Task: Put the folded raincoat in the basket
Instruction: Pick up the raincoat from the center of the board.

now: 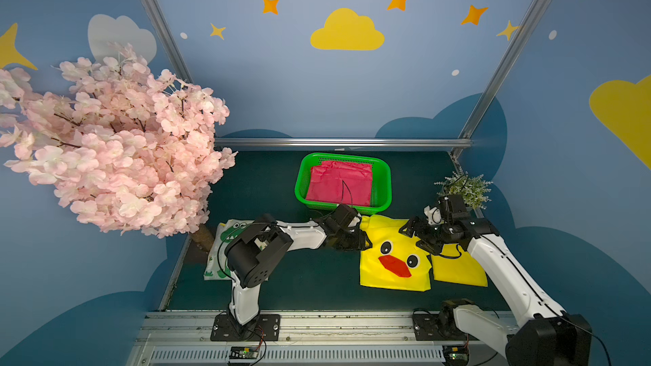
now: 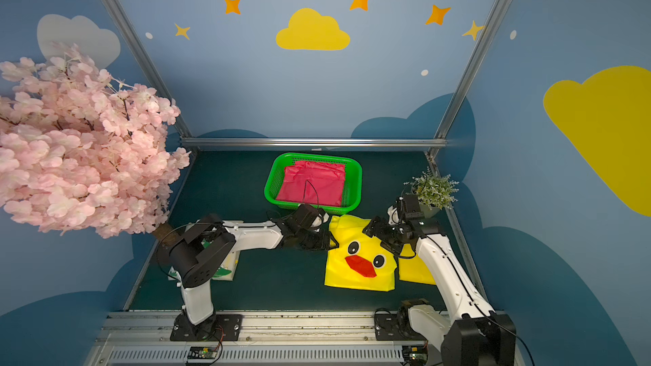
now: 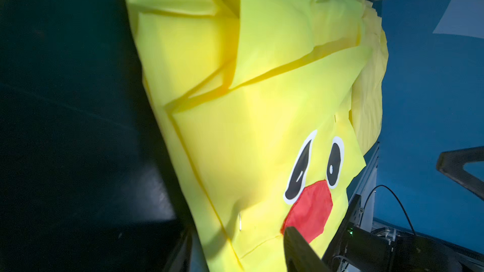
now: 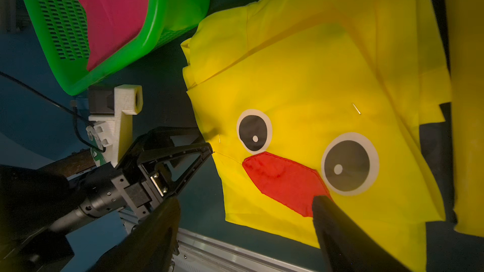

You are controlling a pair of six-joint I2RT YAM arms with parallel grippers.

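- Left gripper point(image 4: 208, 147) tips stand well apart at the raincoat point(image 4: 301, 87) edge; they do not grip it.
- Right gripper point(image 1: 419, 240) hangs wide open, empty, over the raincoat.
- Basket point(image 1: 386, 184) sits just beyond.

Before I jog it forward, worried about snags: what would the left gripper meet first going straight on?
The yellow duck raincoat, at its edge; the left gripper looks nearly touching it.
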